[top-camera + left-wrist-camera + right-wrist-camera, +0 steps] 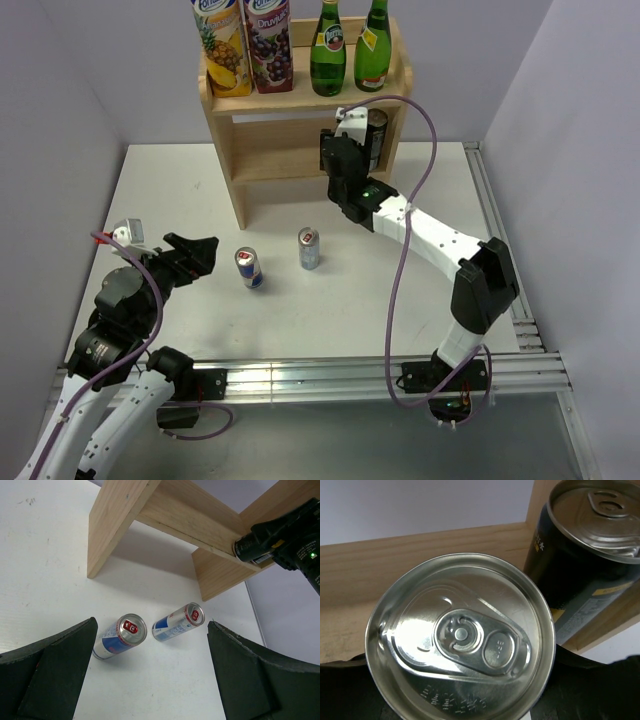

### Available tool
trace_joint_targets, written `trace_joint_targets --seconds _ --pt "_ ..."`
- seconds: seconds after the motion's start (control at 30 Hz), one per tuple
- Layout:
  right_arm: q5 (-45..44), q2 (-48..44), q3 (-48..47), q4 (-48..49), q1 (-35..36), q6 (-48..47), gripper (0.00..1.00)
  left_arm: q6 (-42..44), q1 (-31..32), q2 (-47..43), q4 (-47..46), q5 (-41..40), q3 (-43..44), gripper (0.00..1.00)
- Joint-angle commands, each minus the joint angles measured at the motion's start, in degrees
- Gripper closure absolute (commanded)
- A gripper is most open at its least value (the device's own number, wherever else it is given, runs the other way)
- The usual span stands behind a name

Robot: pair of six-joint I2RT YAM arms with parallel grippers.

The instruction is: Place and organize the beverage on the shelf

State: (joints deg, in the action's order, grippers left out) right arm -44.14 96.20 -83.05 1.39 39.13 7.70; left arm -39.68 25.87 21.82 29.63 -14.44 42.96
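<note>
The light-wood shelf [300,150] stands at the back of the table. Its top board carries two juice cartons [245,50] and two green bottles [350,50]. My right gripper [342,160] reaches into the lower tier and is shut on a silver-topped can [460,640], its dark fingers [600,690] on either side. Just right of that can, a dark can [585,565] stands on the lower board against the side panel. Two slim blue-and-silver cans [249,267] [309,248] stand upright on the table. My left gripper [200,255] hangs open to their left, with both cans [122,636] [179,621] ahead of its jaws.
The shelf's left side panel [117,525] stands behind the two slim cans. My right arm [440,240] stretches diagonally from the near right up to the shelf, trailing a purple cable [400,260]. Walls close in the table on the left, right and back.
</note>
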Motion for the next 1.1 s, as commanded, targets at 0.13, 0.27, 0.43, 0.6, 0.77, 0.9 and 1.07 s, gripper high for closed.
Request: trace_joint_targets --seconds 0.13,0.27,0.43,0.6,0.77,0.9,1.07 --pt "-0.69 1.7 -6.86 6.96 -1.08 -0.23 1.0 0.57 0.24 -0.47 -1.59 0.02 -0.24 0.01" --pt "-1.12 3.02 -8.36 6.35 -1.17 -0.32 1.0 0.57 0.24 -0.64 -1.5 -0.33 -0.16 0.01" --pt "-1.56 3.46 -8.19 5.91 -1.25 0.38 1.0 0.48 0.5 -0.73 -1.5 -0.24 -0.16 0.01" --pt "-1.48 3.9 -8.27 4.42 -1.17 0.99 0.92 0.48 0.5 -0.64 -1.59 -0.15 -0.24 0.01" --pt "-1.39 3.55 -7.83 4.06 -1.25 1.61 0.22 0.57 0.5 -0.64 -1.59 -0.24 -0.24 0.01" --pt "-1.47 3.46 -8.1 3.53 -1.25 1.87 0.1 0.57 0.5 -0.73 -1.59 -0.24 -0.24 0.01" --pt "-1.39 3.29 -8.1 3.18 -1.17 1.96 0.07 0.57 0.5 -0.73 -1.59 -0.15 -0.24 0.01"
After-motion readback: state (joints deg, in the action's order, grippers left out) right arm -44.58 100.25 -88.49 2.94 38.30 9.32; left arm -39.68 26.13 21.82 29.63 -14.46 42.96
